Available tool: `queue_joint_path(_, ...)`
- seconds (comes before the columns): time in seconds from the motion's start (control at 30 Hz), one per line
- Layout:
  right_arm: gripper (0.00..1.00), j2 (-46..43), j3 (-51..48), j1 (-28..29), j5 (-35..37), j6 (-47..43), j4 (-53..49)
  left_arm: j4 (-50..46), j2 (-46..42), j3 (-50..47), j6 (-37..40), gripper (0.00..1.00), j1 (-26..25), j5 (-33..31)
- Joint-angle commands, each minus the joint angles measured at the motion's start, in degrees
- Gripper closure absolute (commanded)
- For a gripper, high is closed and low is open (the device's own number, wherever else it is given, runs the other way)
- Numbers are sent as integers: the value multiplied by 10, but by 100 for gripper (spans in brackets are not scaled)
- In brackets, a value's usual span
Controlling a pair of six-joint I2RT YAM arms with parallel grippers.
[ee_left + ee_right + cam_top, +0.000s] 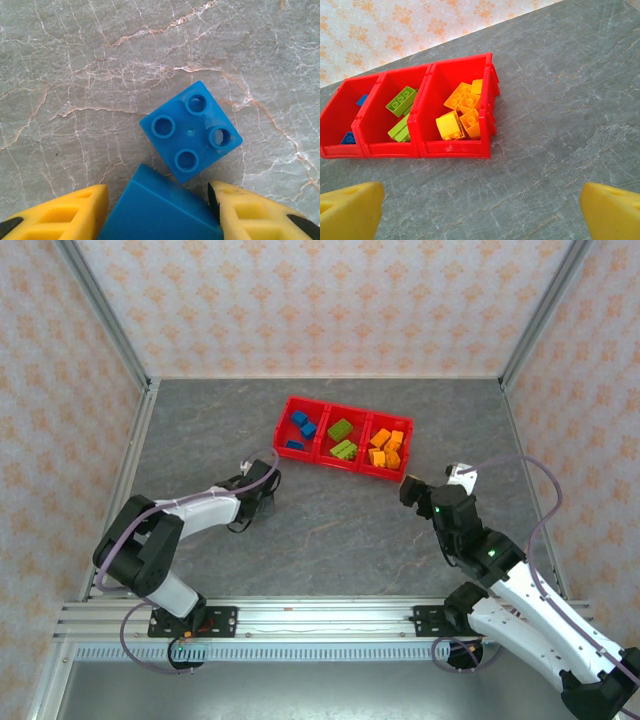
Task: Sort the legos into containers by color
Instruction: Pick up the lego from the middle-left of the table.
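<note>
Fingers of the left gripper [157, 200] stand narrow, clamped on a smooth-sided blue plastic brick [160, 212], with a 4-stud blue plastic brick [190, 132] lying just beyond it on the grey marbled tabletop [75, 75]. The right gripper [482, 190] gapes wide near the red 3-compartment plastic tray [450, 149], whose separate bins hold blue bricks [348, 138], lime green bricks [402, 100] and orange bricks [460, 112].

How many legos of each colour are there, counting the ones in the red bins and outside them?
Blue legos: 5 (3 in the left bin, 1 loose lego on the table, 1 held lego in the left gripper)
Green legos: 2, maybe 3, in the middle bin
Orange-yellow legos: about 5 in the right bin
Total: about 12
</note>
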Motion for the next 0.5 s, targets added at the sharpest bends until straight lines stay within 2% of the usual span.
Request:
queue_joint_path(0.0,0,-3,8,4,19,4,-9,-11,-34,-10,-26,64,3,1)
queue_joint_path(0.2,0,-3,8,4,21,6,-10,-28,-108,-6,-57,67,2,16)
queue_joint_path(0.33,0,-4,7,4,22,6,-10,-19,-152,30,-61,67,3,21)
queue_joint_path(0.47,0,-8,9,4,20,6,-11,-19,-126,111,-41,66,3,9)
